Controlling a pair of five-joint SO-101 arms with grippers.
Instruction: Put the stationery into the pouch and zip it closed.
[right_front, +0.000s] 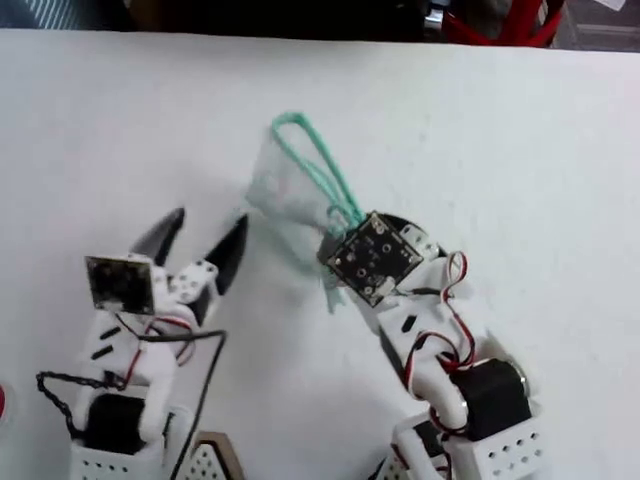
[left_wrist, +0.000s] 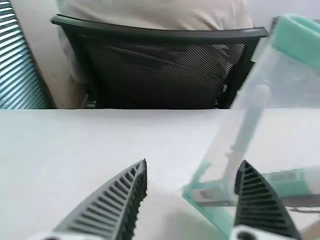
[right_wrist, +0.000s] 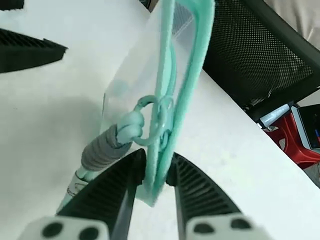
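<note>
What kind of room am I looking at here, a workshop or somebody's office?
Most likely an office or lab workspace: a plain white table, a black mesh chair standing at its far edge, and slatted blinds beside that.

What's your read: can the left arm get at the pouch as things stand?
Probably yes. The left gripper stands open right beside the pouch, with nothing between them, and the right gripper is clamped on the pouch's teal edge, holding it up.
</note>
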